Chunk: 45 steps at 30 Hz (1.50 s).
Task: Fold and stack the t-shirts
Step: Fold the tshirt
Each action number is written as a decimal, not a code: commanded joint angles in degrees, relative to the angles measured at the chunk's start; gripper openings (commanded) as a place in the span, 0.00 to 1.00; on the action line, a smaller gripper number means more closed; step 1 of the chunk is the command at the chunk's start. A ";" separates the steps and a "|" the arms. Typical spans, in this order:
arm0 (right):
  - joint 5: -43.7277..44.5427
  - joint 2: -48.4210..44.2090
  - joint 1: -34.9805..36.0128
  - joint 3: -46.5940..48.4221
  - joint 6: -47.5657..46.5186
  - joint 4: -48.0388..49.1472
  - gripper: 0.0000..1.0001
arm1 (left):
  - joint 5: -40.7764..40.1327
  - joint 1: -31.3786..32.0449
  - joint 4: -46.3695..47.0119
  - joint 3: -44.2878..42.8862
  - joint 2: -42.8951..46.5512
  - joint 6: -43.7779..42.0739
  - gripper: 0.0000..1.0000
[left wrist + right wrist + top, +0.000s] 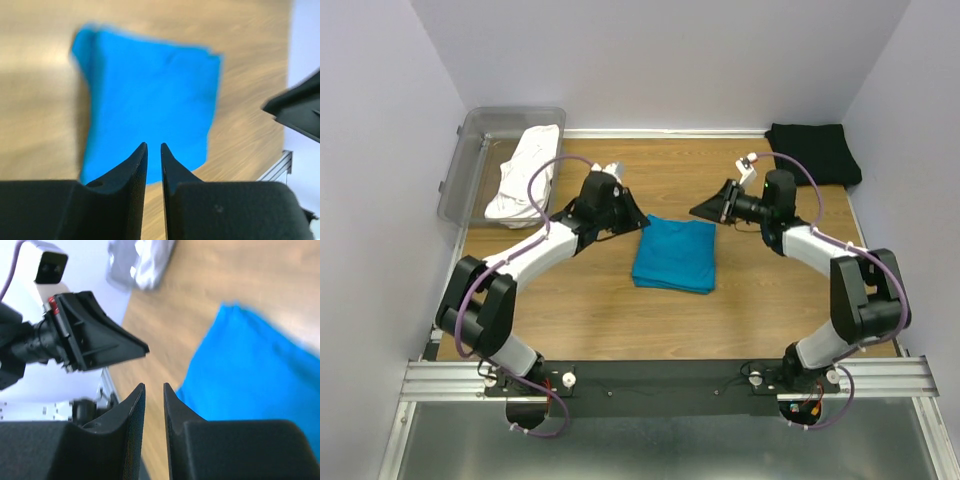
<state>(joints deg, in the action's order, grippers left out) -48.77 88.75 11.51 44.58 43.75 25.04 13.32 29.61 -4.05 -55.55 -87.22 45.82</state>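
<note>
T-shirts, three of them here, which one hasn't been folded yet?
The white t-shirt: it lies crumpled at the edge of the tub, while the blue t-shirt and the black t-shirt are folded flat.

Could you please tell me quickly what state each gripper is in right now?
Left gripper: slightly open, holding nothing.
Right gripper: slightly open, holding nothing.
</note>
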 commanded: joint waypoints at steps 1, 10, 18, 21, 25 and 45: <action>3.24 7.37 -0.43 5.68 -0.33 -2.63 0.28 | 0.55 -0.42 1.06 -7.79 -8.28 -3.81 0.25; 3.51 23.56 -3.76 12.90 -0.59 0.62 0.28 | 5.14 -2.18 3.79 -20.29 -27.03 -4.69 0.16; 2.37 32.18 -9.13 10.62 -1.64 4.49 0.27 | 8.21 -5.96 7.22 -18.72 -34.94 -3.02 0.11; 2.19 30.79 -9.92 10.44 -2.08 4.49 0.27 | 8.65 -6.58 7.39 -18.54 -34.42 -3.55 0.11; 2.37 25.17 -9.84 10.97 -0.60 4.23 0.27 | 8.30 -6.58 7.39 -18.98 -32.84 -4.34 0.11; 2.28 41.23 -1.13 15.99 7.93 11.25 0.27 | 9.18 -8.33 7.48 -16.17 -34.95 -4.34 0.11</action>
<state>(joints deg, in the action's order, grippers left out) -47.44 125.27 12.32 62.50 51.00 34.98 22.39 22.79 5.06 -73.73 -120.33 42.48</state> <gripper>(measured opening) 0.278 0.114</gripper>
